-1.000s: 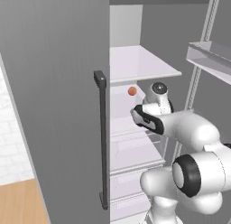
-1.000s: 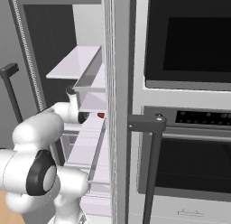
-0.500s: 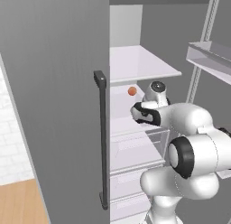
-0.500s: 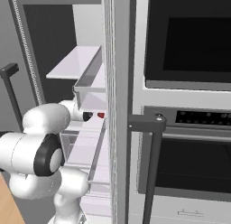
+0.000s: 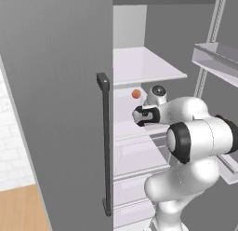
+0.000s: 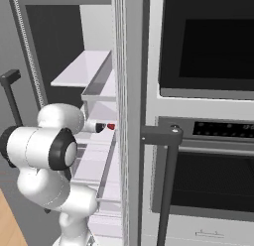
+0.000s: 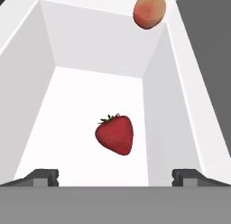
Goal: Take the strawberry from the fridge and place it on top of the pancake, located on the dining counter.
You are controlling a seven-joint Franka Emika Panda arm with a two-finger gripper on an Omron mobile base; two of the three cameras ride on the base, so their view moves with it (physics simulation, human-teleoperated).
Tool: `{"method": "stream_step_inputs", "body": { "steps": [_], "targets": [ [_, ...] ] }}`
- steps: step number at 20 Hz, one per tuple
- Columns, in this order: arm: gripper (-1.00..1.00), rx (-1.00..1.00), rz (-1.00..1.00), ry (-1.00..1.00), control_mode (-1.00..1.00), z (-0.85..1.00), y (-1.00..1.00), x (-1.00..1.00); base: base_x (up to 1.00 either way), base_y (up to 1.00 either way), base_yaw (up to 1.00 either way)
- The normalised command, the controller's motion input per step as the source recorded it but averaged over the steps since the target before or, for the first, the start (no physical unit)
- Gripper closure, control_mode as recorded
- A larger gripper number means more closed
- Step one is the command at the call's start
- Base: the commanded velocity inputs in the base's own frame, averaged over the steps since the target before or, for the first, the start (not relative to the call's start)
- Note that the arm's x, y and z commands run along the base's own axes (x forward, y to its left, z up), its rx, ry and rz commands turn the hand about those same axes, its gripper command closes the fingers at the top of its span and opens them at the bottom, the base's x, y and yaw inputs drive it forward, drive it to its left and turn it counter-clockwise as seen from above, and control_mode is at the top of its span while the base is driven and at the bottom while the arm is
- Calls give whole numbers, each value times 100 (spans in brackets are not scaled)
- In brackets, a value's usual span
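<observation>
Both doors of the fridge (image 5: 56, 109) stand open and my arm reaches onto a white shelf inside. The strawberry (image 7: 116, 134), small and dark red, lies on the floor of a white shelf compartment (image 7: 90, 47), just ahead of my gripper (image 7: 116, 177). The gripper is open, its fingertips (image 7: 43, 177) wide apart and touching nothing. From the right, the strawberry (image 6: 111, 126) shows as a red spot just beyond the gripper (image 6: 101, 127). In the left base view the gripper (image 5: 139, 117) sits low over the shelf. The pancake and dining counter are out of view.
An orange round fruit (image 7: 149, 11) lies at the far corner of the same shelf (image 5: 135, 93). The left door's dark bar handle (image 5: 106, 146) stands left of the arm. A built-in oven (image 6: 208, 56) and its handle (image 6: 166, 136) are to the right. Drawers (image 5: 135, 155) sit below the shelf.
The arm has pushed the hand further into the fridge toward the strawberry, with the elbow swinging up. The jaws stayed open.
</observation>
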Motion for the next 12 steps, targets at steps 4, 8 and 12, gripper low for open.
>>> {"method": "stream_step_inputs", "body": {
  "steps": [4,8,12],
  "targets": [
    [-100,0,0,1,-100,-15,0,31,0,0,0],
    [-100,0,0,2,-100,-18,0,38,0,0,0],
    [-100,0,0,3,-100,-25,0,13,0,0,0]
  ]
}}
